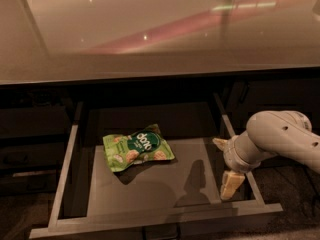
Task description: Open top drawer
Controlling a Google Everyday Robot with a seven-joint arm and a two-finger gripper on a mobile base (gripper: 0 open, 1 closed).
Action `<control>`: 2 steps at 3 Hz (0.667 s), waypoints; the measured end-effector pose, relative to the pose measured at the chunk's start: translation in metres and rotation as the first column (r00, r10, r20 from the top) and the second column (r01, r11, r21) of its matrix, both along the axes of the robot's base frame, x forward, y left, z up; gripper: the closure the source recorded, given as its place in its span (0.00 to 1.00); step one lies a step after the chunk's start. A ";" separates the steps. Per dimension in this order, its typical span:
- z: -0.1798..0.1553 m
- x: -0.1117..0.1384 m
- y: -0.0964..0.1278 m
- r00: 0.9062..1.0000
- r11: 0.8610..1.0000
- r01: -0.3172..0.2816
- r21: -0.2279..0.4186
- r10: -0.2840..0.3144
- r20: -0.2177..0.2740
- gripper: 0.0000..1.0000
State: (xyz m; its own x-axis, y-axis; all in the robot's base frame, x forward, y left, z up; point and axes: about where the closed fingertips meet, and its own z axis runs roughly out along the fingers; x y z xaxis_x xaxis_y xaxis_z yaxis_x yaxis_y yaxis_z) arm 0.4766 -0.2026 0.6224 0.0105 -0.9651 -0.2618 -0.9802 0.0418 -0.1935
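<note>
There is one top drawer (150, 194), pulled out, with one green snack bag (138, 146) lying in it, all under one pale countertop (150, 34). One robot arm (285, 139) reaches in from the right and carries one gripper (230, 183), which sits low by the drawer's right side rail near the front corner. To the left there seem to be two narrower drawer fronts (30, 154), though the dark makes that count unsure.

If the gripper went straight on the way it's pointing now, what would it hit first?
Probably the top drawer: the gripper points down at its right edge, so it would meet the floor or right side wall there; depth is unclear. The green snack bag lies off that line.
</note>
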 end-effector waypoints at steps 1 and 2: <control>0.000 0.000 0.000 1.000 1.000 0.000 0.000 0.000 0.000 0.00; -0.008 -0.016 0.014 0.999 0.999 -0.034 -0.025 0.034 0.004 0.00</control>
